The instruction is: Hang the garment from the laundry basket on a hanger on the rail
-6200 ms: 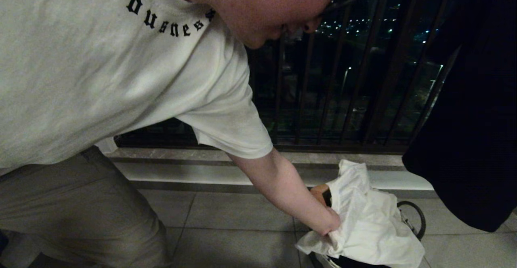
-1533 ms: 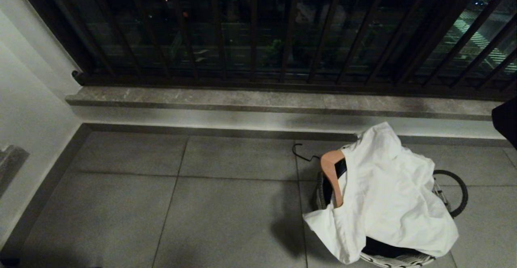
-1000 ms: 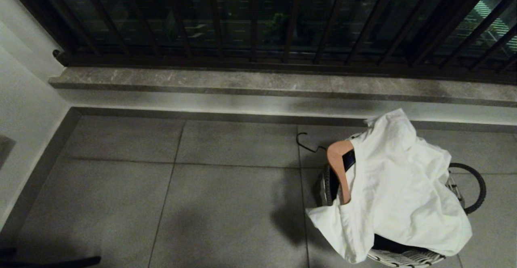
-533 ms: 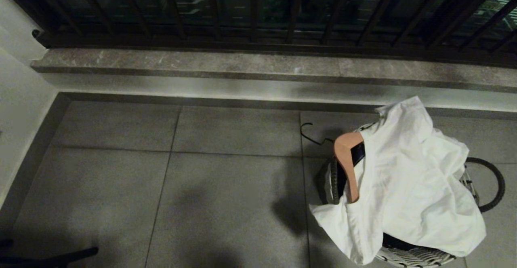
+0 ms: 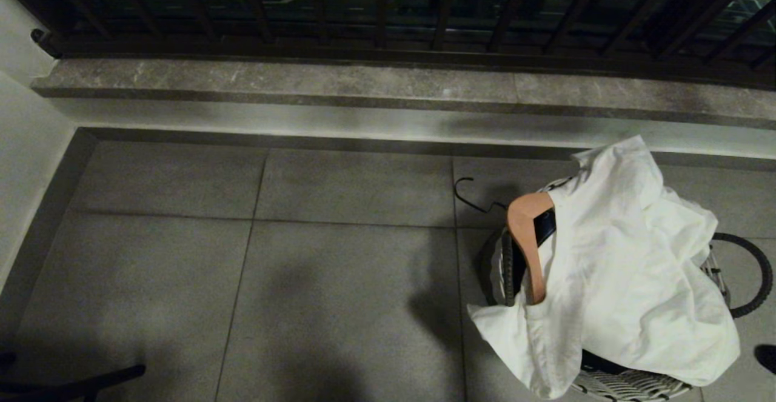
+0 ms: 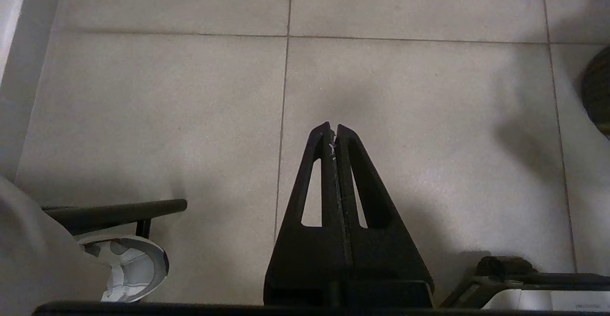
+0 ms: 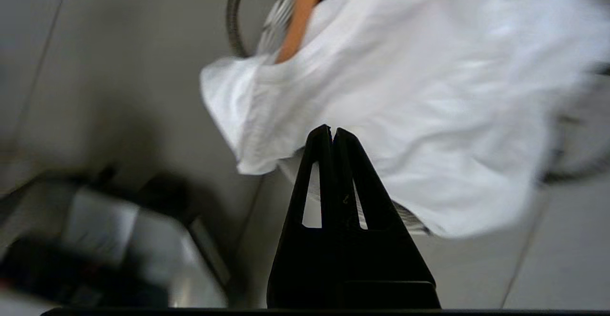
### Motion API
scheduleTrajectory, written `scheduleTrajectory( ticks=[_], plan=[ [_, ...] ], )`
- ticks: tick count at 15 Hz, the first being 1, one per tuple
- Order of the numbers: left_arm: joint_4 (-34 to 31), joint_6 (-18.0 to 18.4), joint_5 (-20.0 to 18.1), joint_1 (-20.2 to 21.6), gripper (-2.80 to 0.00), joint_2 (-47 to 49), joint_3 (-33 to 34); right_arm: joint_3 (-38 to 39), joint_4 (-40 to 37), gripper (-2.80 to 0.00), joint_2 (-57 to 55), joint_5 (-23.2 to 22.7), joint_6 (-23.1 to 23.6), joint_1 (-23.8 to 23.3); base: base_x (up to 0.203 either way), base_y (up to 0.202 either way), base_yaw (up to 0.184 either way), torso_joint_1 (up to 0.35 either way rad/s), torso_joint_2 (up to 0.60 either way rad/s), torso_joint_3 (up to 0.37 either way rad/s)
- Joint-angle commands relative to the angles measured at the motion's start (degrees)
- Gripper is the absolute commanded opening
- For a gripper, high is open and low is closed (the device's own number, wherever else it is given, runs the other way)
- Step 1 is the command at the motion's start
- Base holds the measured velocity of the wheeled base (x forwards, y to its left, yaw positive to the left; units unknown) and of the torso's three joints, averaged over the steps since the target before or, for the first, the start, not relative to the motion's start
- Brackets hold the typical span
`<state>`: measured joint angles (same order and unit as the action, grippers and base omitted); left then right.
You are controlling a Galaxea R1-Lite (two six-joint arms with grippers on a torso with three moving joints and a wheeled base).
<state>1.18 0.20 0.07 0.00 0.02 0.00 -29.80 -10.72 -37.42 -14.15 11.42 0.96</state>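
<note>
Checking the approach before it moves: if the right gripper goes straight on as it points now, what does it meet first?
Most likely the white garment draped over the laundry basket; the right gripper points at its lower edge, though depth is unclear.

the basket (image 5: 630, 384) stands on the tiled floor (image 5: 254, 281) at the right, and it is the landmark here. a white shirt (image 5: 630, 268) drapes over nearly all of its mouth and spills down its near side, so the opening is covered from above. a wooden hanger (image 5: 526, 238) leans out at the basket's left rim, its dark hook (image 5: 470, 193) reaching over the tiles just left of the basket. a loop handle (image 5: 755, 274) juts from the basket's right side. left of the basket the floor lies bare as far as the wall (image 5: 24, 165). behind the basket a stone ledge (image 5: 364, 80) and dark railing (image 5: 388, 8) close that side off.
</note>
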Motion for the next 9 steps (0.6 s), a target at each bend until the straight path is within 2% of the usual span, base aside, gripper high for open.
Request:
scheduleTrajectory(
  ticks=[1, 3, 4, 7, 9],
  plan=[
    [0.05, -0.02, 0.01, 0.00, -2.80, -0.02, 0.35, -6.39, -0.28, -2.80, -23.70, -0.51, 0.62, 2.50, 0.000, 0.000, 0.000, 0.000, 0.00, 0.000],
    [0.05, 0.06, 0.01, 0.00, -2.80, -0.02, 0.35, -11.18, 0.98, -2.80, -37.53, 2.00, 0.71, 7.84, 0.000, 0.000, 0.000, 0.000, 0.00, 0.000],
    [0.05, -0.03, 0.01, 0.00, -2.80, -0.02, 0.35, -12.75, 2.94, 0.00, -43.13, 4.80, 0.43, 10.83, 0.000, 0.000, 0.000, 0.000, 0.00, 0.000],
    [0.05, 0.06, 0.01, 0.00, -2.80, -0.02, 0.35, -15.48, 12.37, 0.00, -55.58, 15.38, -1.94, 18.22, 0.000, 0.000, 0.000, 0.000, 0.00, 0.000],
    [0.05, 0.06, 0.01, 0.00, -2.80, -0.02, 0.35, -15.66, 20.20, 0.00, -60.24, 18.97, -3.21, 20.00, 0.000, 0.000, 0.000, 0.000, 0.00, 0.000]
  ],
)
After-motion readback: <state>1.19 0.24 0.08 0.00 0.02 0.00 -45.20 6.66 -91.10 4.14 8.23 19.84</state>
